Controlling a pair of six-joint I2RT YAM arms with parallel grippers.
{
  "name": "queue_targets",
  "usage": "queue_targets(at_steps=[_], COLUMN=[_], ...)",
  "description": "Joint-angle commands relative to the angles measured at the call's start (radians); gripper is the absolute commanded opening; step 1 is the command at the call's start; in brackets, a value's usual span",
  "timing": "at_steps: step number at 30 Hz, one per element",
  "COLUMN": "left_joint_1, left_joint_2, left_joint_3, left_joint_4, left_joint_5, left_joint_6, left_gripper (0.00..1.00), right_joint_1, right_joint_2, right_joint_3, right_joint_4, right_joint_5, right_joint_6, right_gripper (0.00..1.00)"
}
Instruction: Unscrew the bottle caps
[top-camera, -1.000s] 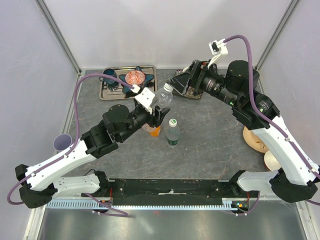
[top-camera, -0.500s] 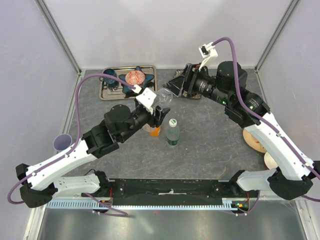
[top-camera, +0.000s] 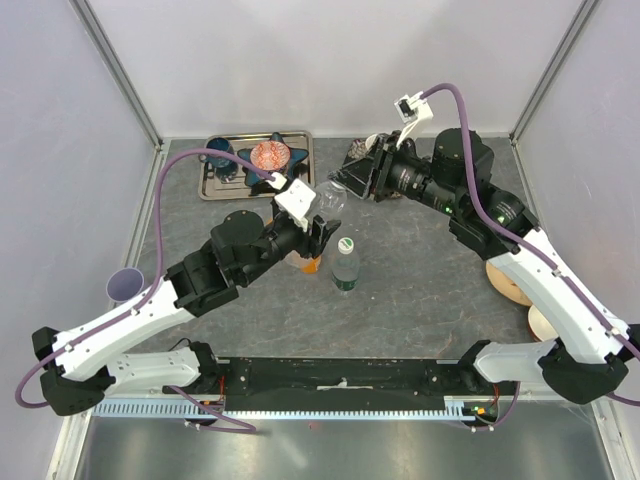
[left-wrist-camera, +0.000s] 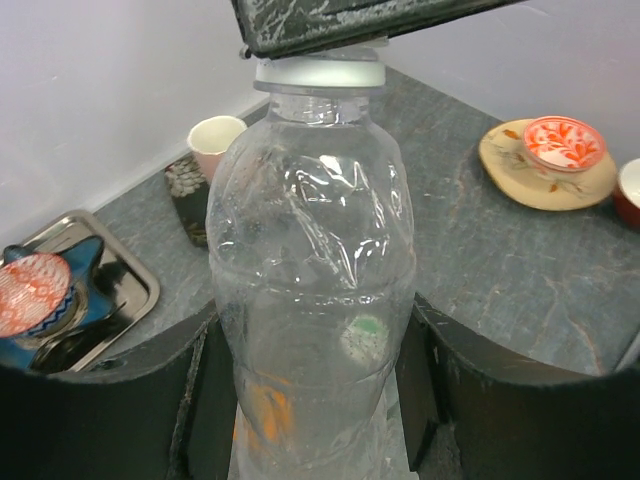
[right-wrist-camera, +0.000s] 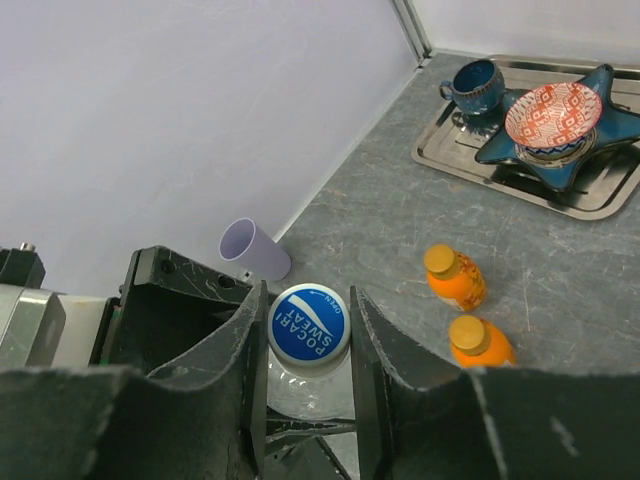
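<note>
Above grey worktop (top-camera: 430, 270): left gripper (top-camera: 318, 230) clamps clear bottle (left-wrist-camera: 310, 260), probably light and crushable, mid-body; right gripper (top-camera: 348, 181) pinches stiff blue cap (right-wrist-camera: 309, 323) on its neck.

Colourless clear plastic bottle (left-wrist-camera: 315, 290), crumpled, fills the centre of the left wrist view. Its blue-and-white round plastic cap (right-wrist-camera: 309, 323) is on, top centre. Green-tinted clear bottle (top-camera: 345, 270) stands upright at mid-frame, white-and-green cap (top-camera: 346, 244) on. Two short orange bottles (right-wrist-camera: 460, 285) stand just left of centre with orange caps (right-wrist-camera: 439, 259) on.

Your left arm (top-camera: 130, 322) and right arm (top-camera: 555, 290) wear white shells, black joints, purple cables (top-camera: 446, 88); the black fingers (right-wrist-camera: 200, 330) are scuffed.
</note>
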Motion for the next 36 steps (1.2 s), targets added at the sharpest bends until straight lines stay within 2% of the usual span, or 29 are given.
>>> queue_targets(at_steps=[1,5,9,10,12,13,14,17,21,22,24,25,29,30,31,32,36], left_joint_1=[-0.01,-0.006,-0.003,-0.002,0.006,0.007,0.01,0.05,0.163,0.179,0.222,0.233,0.268,0.271,0.273,0.273,0.283], left_joint_2=[-0.056,-0.105,-0.114,-0.114,-0.102,-0.093,-0.085,-0.045,0.009,0.027,0.044,0.053,0.111,0.119,0.127,0.145,0.203], left_joint_3=[0.0,-0.008,0.061,0.074,0.121,0.138,0.156,0.195,0.177,0.167,0.132,0.12,0.074,0.072,0.072,0.075,0.08], left_joint_4=[0.088,0.116,0.065,0.058,0.019,0.003,-0.011,-0.033,0.063,0.132,0.22,0.32,0.549,0.577,0.596,0.628,0.728], left_joint_5=[0.137,0.36,0.602,0.701,0.8,0.888,0.932,1.105,1.329,1.392,1.452,1.498,1.566,1.572,1.578,1.581,1.601], left_joint_6=[0.005,-0.034,-0.122,-0.135,-0.164,-0.172,-0.179,-0.228,-0.401,-0.435,-0.539,-0.578,-0.766,-0.782,-0.791,-0.807,-0.87], left_gripper=[0.28,0.32,0.35,0.36,0.37,0.38,0.38,0.39,0.39,0.39,0.39,0.39,0.39,0.39,0.39,0.39,0.38], right_joint_1=[0.001,0.003,0.001,0.001,0.001,0.001,0.001,0.001,0.003,0.001,0.001,0.001,0.001,0.003,0.003,0.001,0.003], right_joint_2=[-0.063,-0.098,-0.134,-0.14,-0.16,-0.169,-0.199,-0.256,-0.276,-0.276,-0.28,-0.28,-0.27,-0.269,-0.267,-0.26,-0.238], right_joint_3=[-0.021,-0.003,-0.003,-0.006,-0.024,-0.044,-0.108,-0.229,-0.283,-0.289,-0.299,-0.302,-0.293,-0.299,-0.309,-0.328,-0.328], right_joint_4=[0.06,0.061,0.06,0.061,0.095,0.126,0.231,0.415,0.511,0.528,0.572,0.598,0.669,0.71,0.849,0.909,1.092], right_joint_5=[-0.114,-0.255,-0.372,-0.397,-0.505,-0.542,-0.646,-0.73,-0.835,-0.846,-0.878,-0.907,-0.912,-0.925,-0.94,-0.949,-0.975], right_joint_6=[-0.094,-0.183,-0.231,-0.24,-0.257,-0.248,-0.21,-0.159,-0.125,-0.119,-0.084,-0.067,-0.035,-0.009,0.099,0.141,0.281], right_gripper=[0.0,0.0,0.0,0.0,0.0,0.0,0.0,0.0,0.0,0.0,0.0,0.0,0.0,0.0,0.0,0.0,0.0])
